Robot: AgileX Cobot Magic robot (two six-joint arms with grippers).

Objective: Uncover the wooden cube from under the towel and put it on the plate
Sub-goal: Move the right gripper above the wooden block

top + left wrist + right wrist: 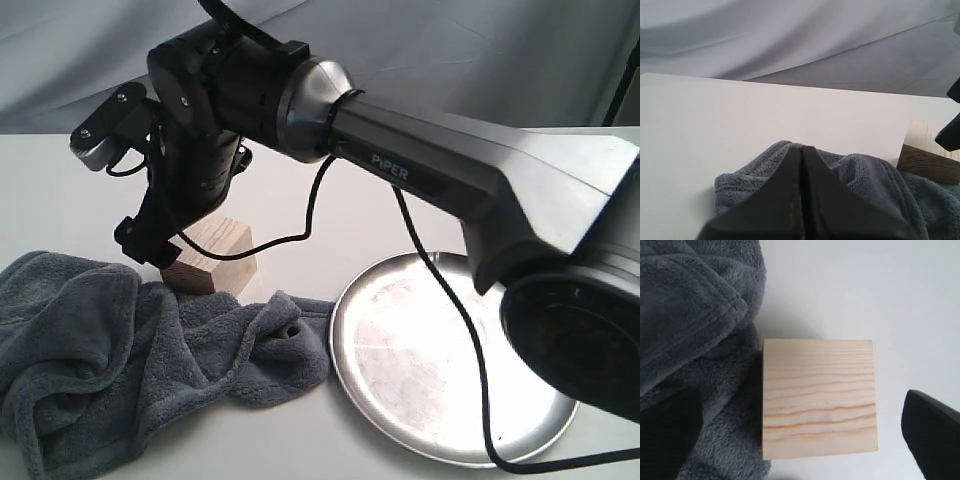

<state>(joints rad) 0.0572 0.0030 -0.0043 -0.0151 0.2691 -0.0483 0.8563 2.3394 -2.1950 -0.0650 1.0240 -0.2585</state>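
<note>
right tool open over wooden cube | left tool closed | risk: a finger may grab the towel too, so the cube tips

White table spreads out bright and bare-topped; right behind the table hangs a creased pale grey fabric backdrop.

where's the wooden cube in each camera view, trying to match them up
Exterior view: the wooden cube sits left of centre, just behind the towel.
Left wrist view: the cube is cut off at the frame edge, with the towel against it.
Right wrist view: the cube fills the middle, seen from above.
Shared landmark: the grey towel, which meets the cube in all three views.
</note>
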